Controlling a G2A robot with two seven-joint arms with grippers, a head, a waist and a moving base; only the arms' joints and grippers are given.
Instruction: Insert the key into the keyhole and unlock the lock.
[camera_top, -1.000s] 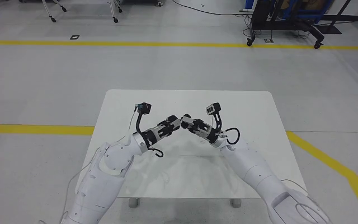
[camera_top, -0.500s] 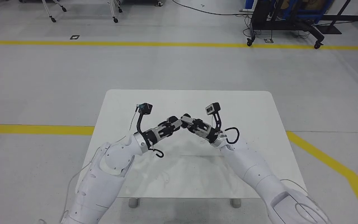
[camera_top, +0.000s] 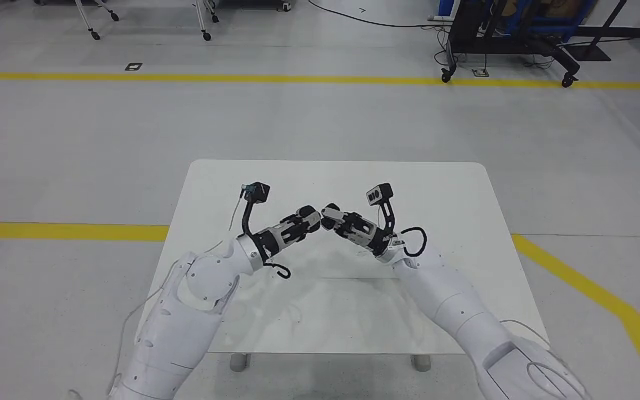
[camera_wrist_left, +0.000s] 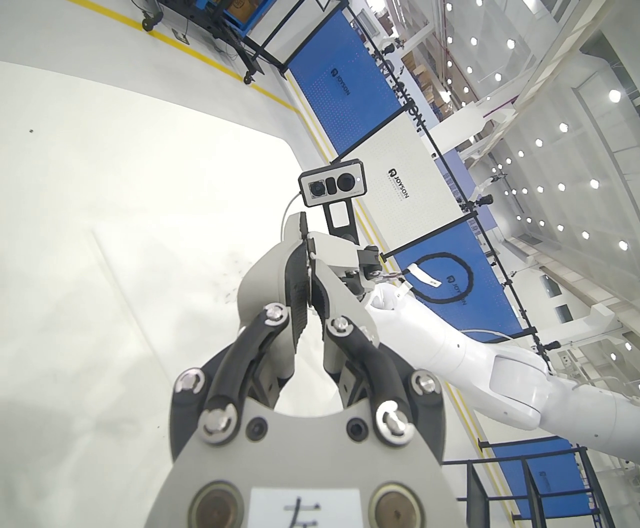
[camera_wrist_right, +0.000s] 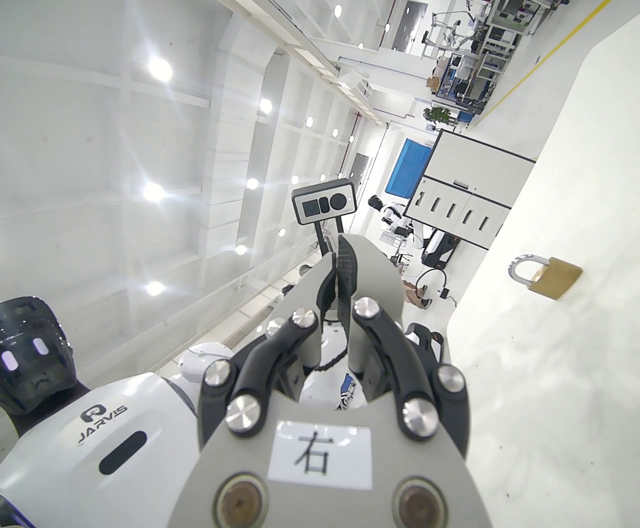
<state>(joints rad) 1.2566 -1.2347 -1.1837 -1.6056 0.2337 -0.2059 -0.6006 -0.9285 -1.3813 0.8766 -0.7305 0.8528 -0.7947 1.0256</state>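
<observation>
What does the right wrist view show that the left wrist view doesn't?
Right wrist view: the brass padlock lying on the table, apart from the right hand. Left wrist view: the left hand and the right arm's white forearm beyond it. Both: the white table, a shut hand, and the other arm's wrist camera.

The left gripper (camera_wrist_left: 305, 240) and the right gripper (camera_wrist_right: 342, 255) both have their fingers pressed tight. I can't tell if a key is between them. The padlock (camera_wrist_right: 546, 276) hides its keyhole from me.
</observation>
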